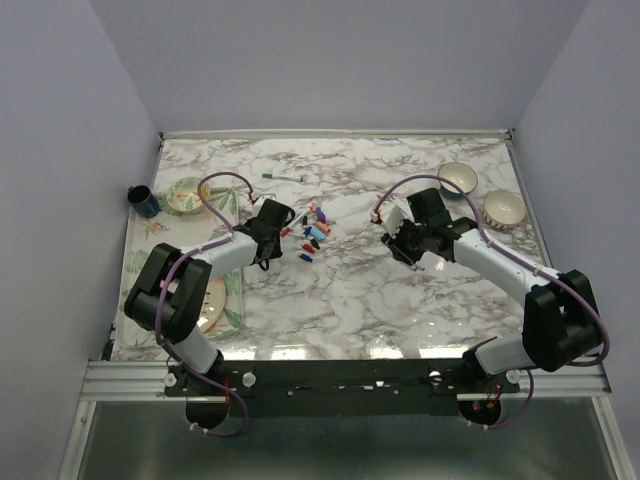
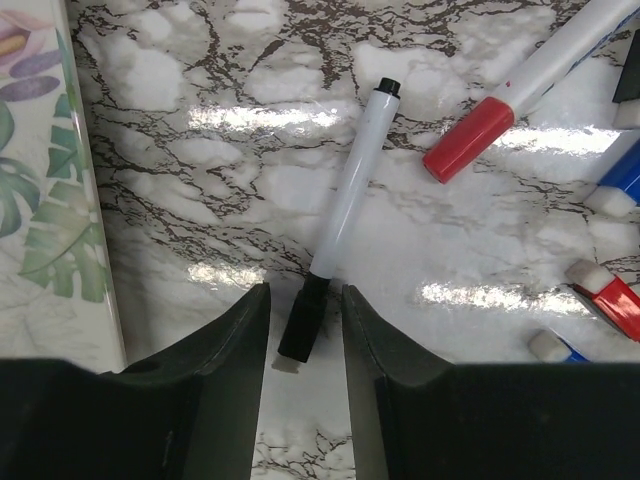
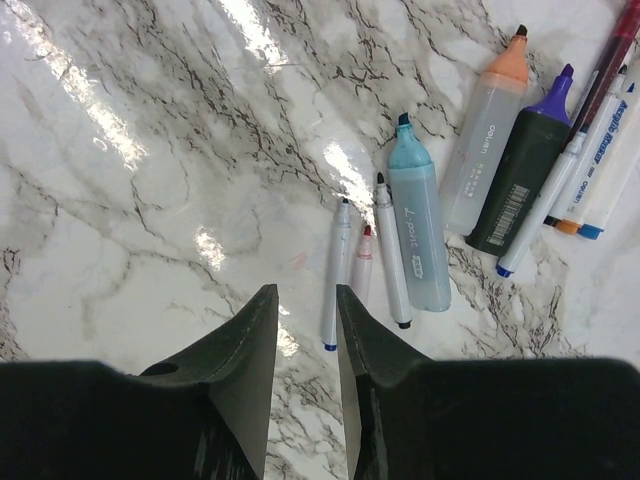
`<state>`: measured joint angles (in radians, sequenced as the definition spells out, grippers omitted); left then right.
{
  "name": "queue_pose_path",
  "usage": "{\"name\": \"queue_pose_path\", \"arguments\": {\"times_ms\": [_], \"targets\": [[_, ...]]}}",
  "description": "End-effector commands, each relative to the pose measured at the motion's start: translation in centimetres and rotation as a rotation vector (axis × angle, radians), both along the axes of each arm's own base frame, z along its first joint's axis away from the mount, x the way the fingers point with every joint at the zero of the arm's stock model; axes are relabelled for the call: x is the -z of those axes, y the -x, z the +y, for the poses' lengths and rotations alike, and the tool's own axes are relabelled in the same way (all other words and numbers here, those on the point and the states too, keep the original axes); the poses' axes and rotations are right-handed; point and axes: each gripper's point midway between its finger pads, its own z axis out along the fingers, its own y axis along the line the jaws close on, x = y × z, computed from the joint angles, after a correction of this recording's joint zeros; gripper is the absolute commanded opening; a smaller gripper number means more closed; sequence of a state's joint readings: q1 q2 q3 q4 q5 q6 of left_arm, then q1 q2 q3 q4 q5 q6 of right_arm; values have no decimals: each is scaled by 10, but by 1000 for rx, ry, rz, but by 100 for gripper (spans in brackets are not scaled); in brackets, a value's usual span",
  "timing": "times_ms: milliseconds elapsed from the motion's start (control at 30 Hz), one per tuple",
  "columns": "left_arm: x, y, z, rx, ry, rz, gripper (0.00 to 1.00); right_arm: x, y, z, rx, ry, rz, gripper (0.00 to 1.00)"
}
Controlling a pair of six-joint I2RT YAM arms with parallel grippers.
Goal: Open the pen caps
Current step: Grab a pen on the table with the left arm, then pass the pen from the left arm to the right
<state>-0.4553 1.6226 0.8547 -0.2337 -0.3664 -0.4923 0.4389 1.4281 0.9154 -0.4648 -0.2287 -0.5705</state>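
In the left wrist view my left gripper (image 2: 305, 290) is open, one finger on each side of the black cap (image 2: 303, 320) of a white pen (image 2: 350, 190) lying on the marble table; the fingers do not touch it. A red-capped pen (image 2: 468, 140), a blue cap (image 2: 622, 178) and a red cap (image 2: 612, 298) lie to the right. In the top view the left gripper (image 1: 286, 229) sits at the left edge of the heap of coloured pen caps (image 1: 316, 231). My right gripper (image 3: 306, 290) is open and empty, beside several uncapped pens and highlighters (image 3: 417, 235).
A leaf-print mat (image 1: 140, 255) with a plate (image 1: 215, 305), a bowl (image 1: 185, 195) and a dark cup (image 1: 143, 200) lies at the left. Two bowls (image 1: 458, 178) stand at the back right. A green pen (image 1: 285, 177) lies at the back.
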Motion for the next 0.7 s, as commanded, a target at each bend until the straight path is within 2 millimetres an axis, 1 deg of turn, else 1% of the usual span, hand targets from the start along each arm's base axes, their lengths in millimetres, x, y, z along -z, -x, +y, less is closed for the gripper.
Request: {"name": "queue_pose_path", "arguments": {"times_ms": [0, 167, 267, 300, 467, 500, 567, 600, 667], "targets": [[9, 7, 7, 0, -28, 55, 36, -14, -2, 5, -24, -27, -23, 36], [12, 15, 4, -1, 7, 75, 31, -15, -2, 5, -24, -30, -26, 37], [10, 19, 1, -7, 41, 63, 25, -15, -2, 5, -24, -29, -26, 36], [10, 23, 1, -6, 50, 62, 20, -15, -2, 5, -24, -30, -26, 36], [1, 28, -2, -2, 100, 35, 5, -17, -1, 6, -36, -39, -27, 36], [-6, 30, -3, 3, 119, 14, 4, -19, 0, 7, -44, -45, -30, 36], [-16, 31, -14, 30, 182, -20, 3, -22, 4, 11, -70, -66, -30, 36], [-27, 33, -18, 45, 214, -55, 1, -26, 6, 12, -79, -76, -37, 36], [-41, 37, -30, 74, 285, -93, 0, -29, 10, 16, -112, -96, -39, 36]]}}
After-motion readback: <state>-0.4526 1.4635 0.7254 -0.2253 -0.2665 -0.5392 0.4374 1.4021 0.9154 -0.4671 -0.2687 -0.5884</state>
